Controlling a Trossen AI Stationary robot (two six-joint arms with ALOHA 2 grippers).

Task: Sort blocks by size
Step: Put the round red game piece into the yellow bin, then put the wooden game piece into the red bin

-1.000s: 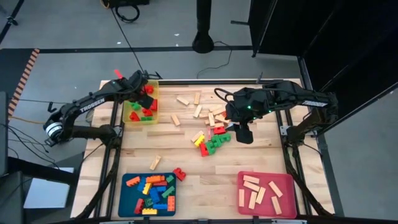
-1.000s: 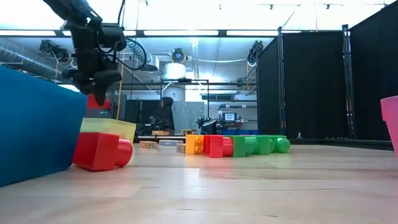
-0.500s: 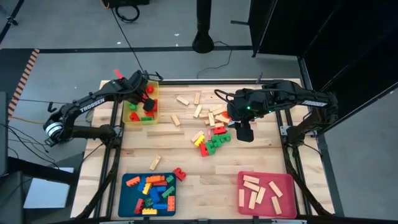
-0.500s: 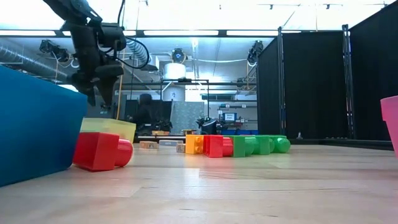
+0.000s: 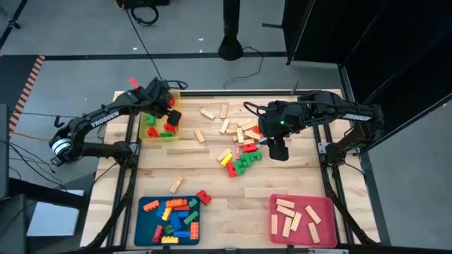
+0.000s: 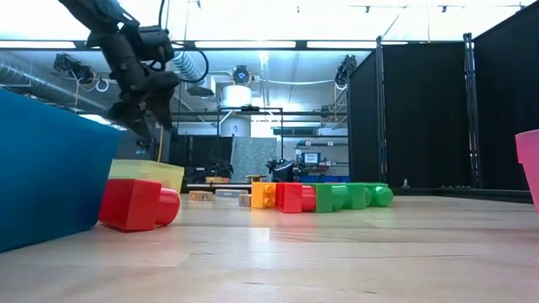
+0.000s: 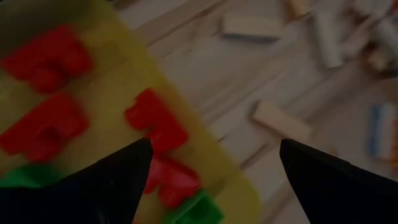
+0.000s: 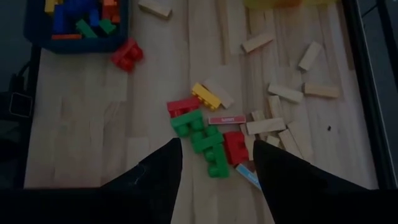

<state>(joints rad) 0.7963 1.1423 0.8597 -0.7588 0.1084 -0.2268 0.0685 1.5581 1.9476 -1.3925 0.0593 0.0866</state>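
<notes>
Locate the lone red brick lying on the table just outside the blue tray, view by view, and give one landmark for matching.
High view: the red brick lies at the blue tray's upper right corner.
Low view: red brick, large at left, against the blue tray's wall.
Left wrist view: not in it.
Right wrist view: red brick just below the blue tray, near the top left.
Shared landmark: the blue tray.

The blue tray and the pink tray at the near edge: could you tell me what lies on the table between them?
Nothing: in the high view the stretch of table between the blue tray and the pink tray is bare wood.
</notes>
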